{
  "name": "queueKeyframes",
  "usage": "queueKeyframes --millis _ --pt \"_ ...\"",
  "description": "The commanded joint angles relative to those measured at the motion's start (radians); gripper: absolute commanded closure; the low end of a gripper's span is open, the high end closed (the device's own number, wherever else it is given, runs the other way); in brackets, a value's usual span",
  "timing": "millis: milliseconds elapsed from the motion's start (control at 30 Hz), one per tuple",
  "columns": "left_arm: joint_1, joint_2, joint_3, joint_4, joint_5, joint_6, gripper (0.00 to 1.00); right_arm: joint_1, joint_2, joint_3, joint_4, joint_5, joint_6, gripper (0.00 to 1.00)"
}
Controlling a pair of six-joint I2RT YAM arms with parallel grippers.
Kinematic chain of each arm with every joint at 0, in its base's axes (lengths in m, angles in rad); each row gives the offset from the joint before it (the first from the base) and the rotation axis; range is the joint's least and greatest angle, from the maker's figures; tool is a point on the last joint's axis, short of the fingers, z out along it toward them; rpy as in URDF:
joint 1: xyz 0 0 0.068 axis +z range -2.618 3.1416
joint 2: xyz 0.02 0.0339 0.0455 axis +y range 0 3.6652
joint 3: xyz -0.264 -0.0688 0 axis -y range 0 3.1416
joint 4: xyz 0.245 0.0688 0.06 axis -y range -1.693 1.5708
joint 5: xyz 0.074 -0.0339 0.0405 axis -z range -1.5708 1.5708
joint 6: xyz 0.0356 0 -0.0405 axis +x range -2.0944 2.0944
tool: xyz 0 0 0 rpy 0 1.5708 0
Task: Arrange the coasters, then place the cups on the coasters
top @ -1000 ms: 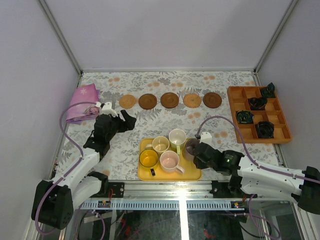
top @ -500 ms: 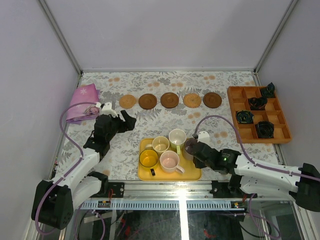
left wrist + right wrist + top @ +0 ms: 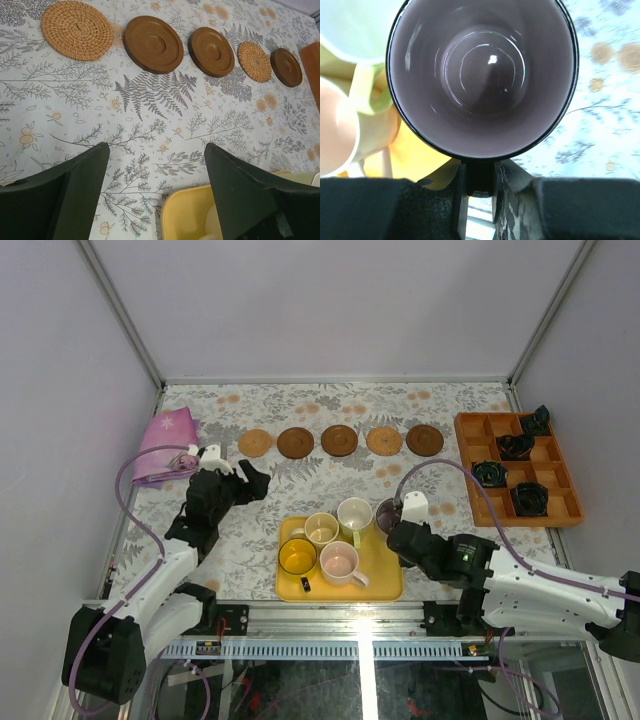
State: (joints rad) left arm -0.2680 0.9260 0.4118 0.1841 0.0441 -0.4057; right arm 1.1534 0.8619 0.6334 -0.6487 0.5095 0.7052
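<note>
We see a robot lab booth. Plain pale walls (image 3: 330, 300) on metal frame posts (image 3: 119, 312) box in a small table (image 3: 262, 548) with a flowered cloth (image 3: 300, 405). A left arm (image 3: 160, 570) and a right arm (image 3: 540, 590) are bolted to a rail (image 3: 330, 612), trailing purple cables (image 3: 122, 485).

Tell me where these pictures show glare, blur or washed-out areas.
Top external: mostly even light, but a bright glare streak at the bottom centre. Left wrist: coasters crisp, its near fingers dark, nearly featureless. Right wrist: a small glare spot inside the purple cup; pale cups at the left overexposed and blurred.
</note>
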Motion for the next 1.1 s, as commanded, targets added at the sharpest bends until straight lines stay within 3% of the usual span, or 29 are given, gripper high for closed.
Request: queueKeyframes --millis 0,200,300,500,700,1067 --pt "-0.003 -0.012 -0.008 0.022 -0.034 0.006 0.23 0.008 -0.022 0.120 -0.044 0.299 -0.005 1.00" --pt "-0.004 0.027 0.006 0.048 -0.031 0.001 0.22 0.000 0.025 0.211 -0.034 0.540 -0.103 1.00" --pt "-0.004 0.051 0.013 0.066 -0.023 -0.004 0.22 -0.053 0.046 0.244 0.083 0.566 -0.224 1.00" --pt "-0.004 0.078 0.020 0.077 -0.022 -0.001 0.22 -0.344 0.073 0.227 0.378 0.291 -0.458 1.00" --pt "-0.003 0.079 0.018 0.067 -0.058 0.012 0.22 -0.540 0.239 0.299 0.487 0.133 -0.545 1.00" --pt "-0.004 0.106 0.016 0.074 -0.064 0.003 0.22 -0.947 0.544 0.443 0.648 -0.298 -0.608 1.00"
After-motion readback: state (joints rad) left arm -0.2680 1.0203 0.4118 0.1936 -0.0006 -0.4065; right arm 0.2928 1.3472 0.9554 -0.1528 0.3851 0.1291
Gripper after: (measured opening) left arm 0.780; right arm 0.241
